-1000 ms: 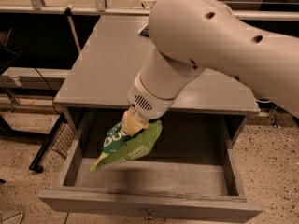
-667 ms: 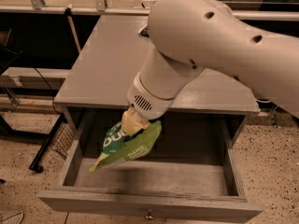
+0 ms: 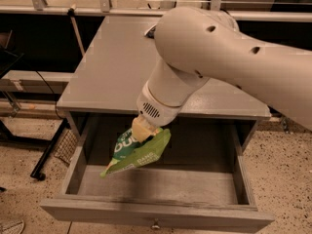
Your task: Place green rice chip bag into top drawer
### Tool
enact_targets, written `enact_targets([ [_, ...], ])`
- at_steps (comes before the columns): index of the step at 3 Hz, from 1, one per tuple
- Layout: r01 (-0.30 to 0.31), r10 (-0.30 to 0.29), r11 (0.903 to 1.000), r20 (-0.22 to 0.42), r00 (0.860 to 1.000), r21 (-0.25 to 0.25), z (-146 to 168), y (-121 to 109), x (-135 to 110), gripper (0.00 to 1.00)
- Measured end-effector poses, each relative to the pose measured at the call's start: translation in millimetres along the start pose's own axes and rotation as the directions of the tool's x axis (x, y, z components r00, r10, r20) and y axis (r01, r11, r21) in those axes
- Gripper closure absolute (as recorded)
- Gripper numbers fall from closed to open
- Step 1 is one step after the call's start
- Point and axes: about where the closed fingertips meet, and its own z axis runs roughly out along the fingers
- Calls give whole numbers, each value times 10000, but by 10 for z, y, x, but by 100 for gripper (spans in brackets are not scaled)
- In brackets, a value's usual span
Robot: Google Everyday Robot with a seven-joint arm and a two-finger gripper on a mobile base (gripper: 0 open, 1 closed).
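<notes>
Bag (image 3: 139, 152) pinched at its top by the clenched gripper (image 3: 143, 129), dangled tilted just under the bench's (image 3: 112, 67) front edge, nearer its left corner, over the open drawer (image 3: 156, 214), presumably for dropping inside.

The gripper (image 3: 143, 129) has the bag (image 3: 139, 152) pinched by its top edge, so it's hanging tilted over the left half of the open drawer (image 3: 156, 216). That's just below the table (image 3: 112, 67)'s near edge.
</notes>
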Motion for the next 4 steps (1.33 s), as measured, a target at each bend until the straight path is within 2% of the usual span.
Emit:
enact_targets([
  [2, -538, 544, 9964, -79, 9985, 653, 330, -386, 120, 100],
  [3, -1094, 1111, 9879, -99, 9938, 1101, 470, -549, 239, 100],
  [4, -1651, 1680, 9753, -75, 9858, 1464, 559, -641, 357, 100],
])
